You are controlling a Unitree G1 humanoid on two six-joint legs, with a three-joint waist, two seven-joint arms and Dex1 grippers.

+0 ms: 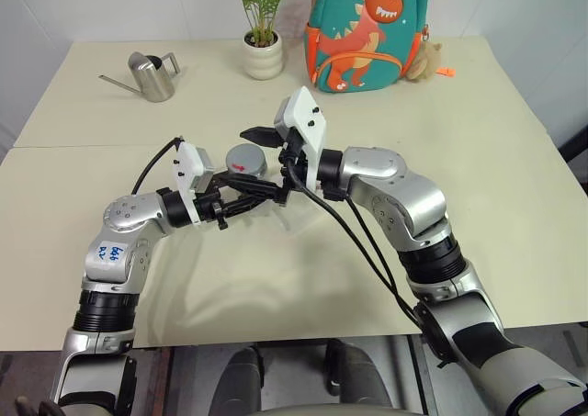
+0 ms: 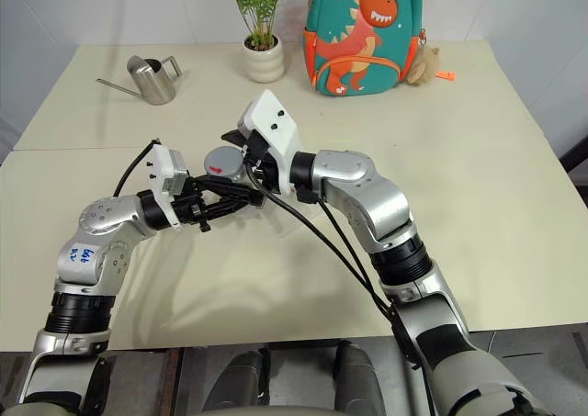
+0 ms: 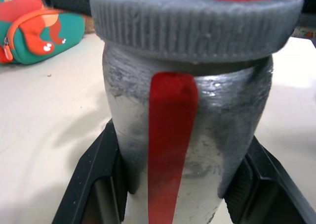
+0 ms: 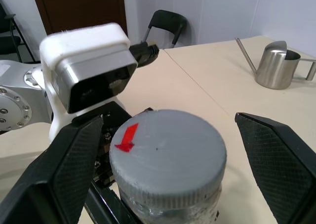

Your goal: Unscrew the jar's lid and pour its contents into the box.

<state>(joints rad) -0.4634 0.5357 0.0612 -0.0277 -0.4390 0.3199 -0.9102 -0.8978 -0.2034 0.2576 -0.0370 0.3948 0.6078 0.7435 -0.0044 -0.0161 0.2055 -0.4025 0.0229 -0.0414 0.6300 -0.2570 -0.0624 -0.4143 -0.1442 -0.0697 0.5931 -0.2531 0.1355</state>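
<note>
The left pincer (image 3: pixel 173 184) is clamping the jar (image 3: pixel 187 135); a red stripe, no readable writing. The right pincer (image 4: pixel 163 159) is standing apart around the lid (image 4: pixel 168 150), over the cream surface (image 1: pixel 441 113).

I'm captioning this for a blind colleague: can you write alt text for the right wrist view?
A grey lid with a red arrow sticker sits screwed on the jar, between the two spread black fingers of the right gripper, neither visibly touching it. The left gripper holds the jar from the side, and a steel watering can stands on the table behind.
</note>
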